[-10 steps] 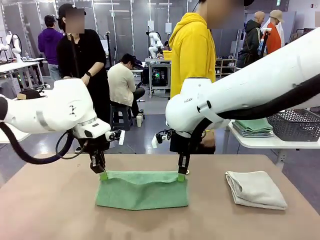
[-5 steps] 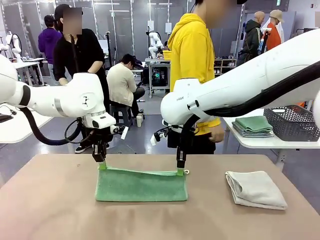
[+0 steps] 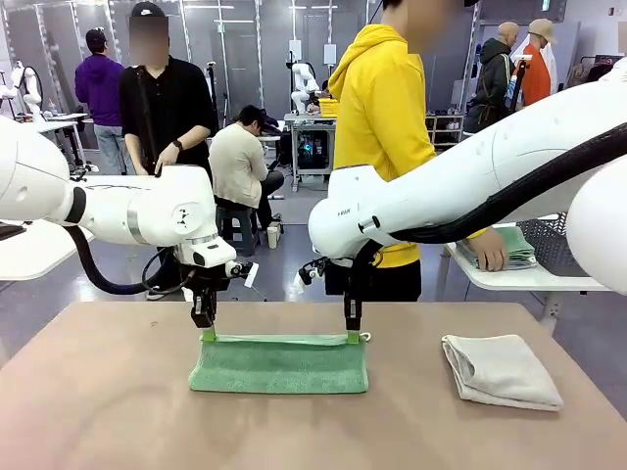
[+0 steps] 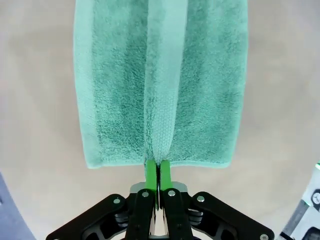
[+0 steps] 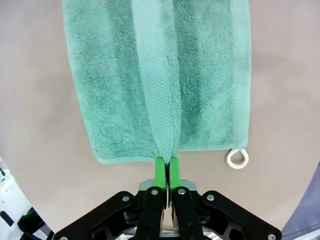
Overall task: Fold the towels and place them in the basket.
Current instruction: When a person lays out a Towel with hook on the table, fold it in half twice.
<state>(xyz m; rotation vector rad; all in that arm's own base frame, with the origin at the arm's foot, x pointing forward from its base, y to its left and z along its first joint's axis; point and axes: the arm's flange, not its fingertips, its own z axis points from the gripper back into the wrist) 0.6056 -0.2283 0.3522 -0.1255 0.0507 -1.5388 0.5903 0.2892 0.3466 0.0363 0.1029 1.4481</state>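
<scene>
While both arms reach down to the table, left gripper: jaws pinched on the left corner of the top hem of the green towel.
Green towel: hangs below and between both grippers, its lower part resting on the table.
Right gripper: clamped on the hem's right corner, with the white loop just beside it.
Off-white towel: folded, lying to the right of the right gripper and apart from it.
Basket: farther right and beyond, on a side table.

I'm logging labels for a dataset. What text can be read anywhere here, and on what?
Nothing reads clearly.
Small dark print on the right arm: too small to read.
Green towel, off-white towel, table: no text.
</scene>
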